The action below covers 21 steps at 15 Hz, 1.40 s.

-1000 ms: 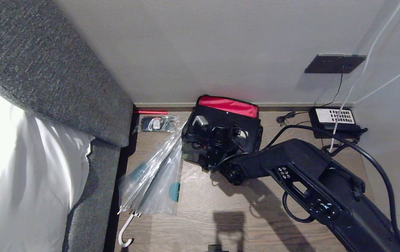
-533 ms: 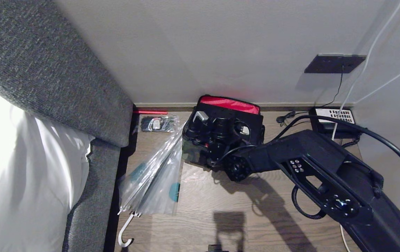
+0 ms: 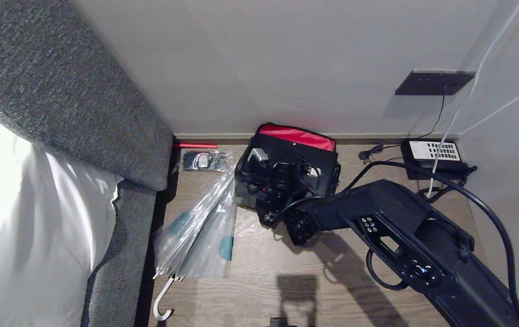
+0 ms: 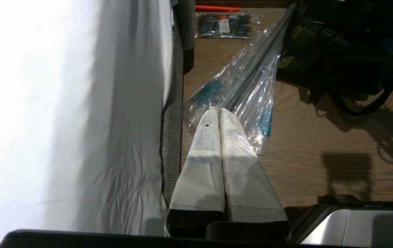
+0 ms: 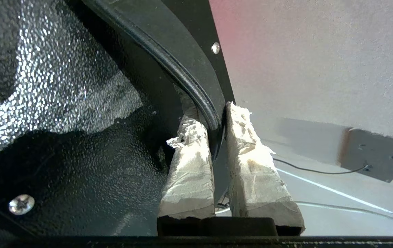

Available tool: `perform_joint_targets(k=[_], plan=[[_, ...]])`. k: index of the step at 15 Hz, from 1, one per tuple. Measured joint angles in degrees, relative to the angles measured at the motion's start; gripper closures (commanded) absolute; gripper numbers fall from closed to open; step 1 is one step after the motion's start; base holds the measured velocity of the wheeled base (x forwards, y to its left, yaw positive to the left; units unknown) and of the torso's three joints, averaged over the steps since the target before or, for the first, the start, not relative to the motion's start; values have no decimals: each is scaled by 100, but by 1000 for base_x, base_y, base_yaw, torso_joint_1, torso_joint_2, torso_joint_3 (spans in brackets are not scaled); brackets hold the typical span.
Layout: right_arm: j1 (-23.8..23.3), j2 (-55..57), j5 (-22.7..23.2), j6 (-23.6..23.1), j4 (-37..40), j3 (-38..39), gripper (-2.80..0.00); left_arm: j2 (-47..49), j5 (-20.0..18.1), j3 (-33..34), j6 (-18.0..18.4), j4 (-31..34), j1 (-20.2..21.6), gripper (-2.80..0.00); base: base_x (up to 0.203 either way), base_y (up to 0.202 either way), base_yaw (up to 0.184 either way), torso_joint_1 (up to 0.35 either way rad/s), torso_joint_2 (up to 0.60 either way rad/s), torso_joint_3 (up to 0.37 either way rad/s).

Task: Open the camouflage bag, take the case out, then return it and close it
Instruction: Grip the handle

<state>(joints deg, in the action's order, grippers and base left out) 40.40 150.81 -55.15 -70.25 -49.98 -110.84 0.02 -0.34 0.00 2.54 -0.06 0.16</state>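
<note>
Nearest item: the left gripper (image 4: 220, 113), seen only in the left wrist view, its two taped fingers pressed together with nothing between them, hanging above the wooden floor (image 3: 259, 272) beside the grey upholstered bed edge (image 3: 118, 254) and white sheet (image 3: 23, 218)

Clear plastic-wrapped umbrella (image 3: 200, 227): lies on the floor, white hooked handle (image 3: 162, 304) toward the camera, its far tip touching or just under the bag's left corner; which of the two cannot be made out

Right arm (image 3: 400, 236): enters from the lower right, partly cut off by the frame edge, and reaches to the bag; its wrist covers much of the bag's front and opening

Right gripper (image 5: 217, 117): hidden behind the wrist in the head view; in the right wrist view its taped fingers (image 5: 189, 162) are clenched on the black rim of the bag's raised lid, one finger inside against the silvery lining, the other outside

Camouflage bag (image 3: 250, 195): stands on the floor against the skirting of the far wall, between the umbrella and a black telephone (image 3: 434, 154); lid (image 3: 296, 137) lifted, red along its upper edge; interior mostly blocked, no case can be told apart

Small packet (image 3: 205, 160) in clear wrap: on the floor left of the bag, near the wall; contents unreadable

Dark wall plate (image 3: 434, 82) with a thin cable, above the telephone
</note>
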Motion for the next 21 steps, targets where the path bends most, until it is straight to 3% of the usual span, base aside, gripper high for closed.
perform_joint_targets(k=[7, 21], plan=[[2, 234, 16, -750, -615, -22, 0, 0, 1, 0, -1, -1, 0, 0, 0, 0, 0, 0, 0, 0], [-2, 404, 27, -779, -487, -79, 0, 0, 1, 0, 2, -4, 0, 0, 0, 0, 0, 0, 0, 0]])
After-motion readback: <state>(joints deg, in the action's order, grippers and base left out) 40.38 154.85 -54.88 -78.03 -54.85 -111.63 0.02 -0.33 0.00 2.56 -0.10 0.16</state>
